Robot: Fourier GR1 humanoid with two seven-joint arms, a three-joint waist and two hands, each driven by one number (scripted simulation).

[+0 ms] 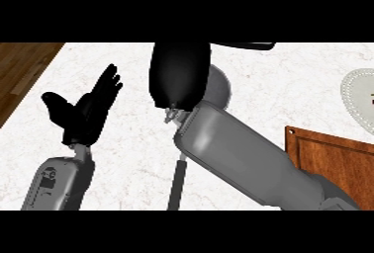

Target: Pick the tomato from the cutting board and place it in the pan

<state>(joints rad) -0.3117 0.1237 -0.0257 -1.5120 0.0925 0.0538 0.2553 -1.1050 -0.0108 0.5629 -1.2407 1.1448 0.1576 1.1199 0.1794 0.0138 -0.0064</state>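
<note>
Right hand (179, 74) above the grey pan (223, 89), near the far edge of the counter (292, 79), back turned to the view. Impossible to tell its grasp. No tomato in sight, none on the visible part of the cutting board (336, 163) at the right edge; possibly hidden under that hand. Best to lower over the pan's middle before letting go. Left hand (84, 111) resting open near the left edge.
</note>
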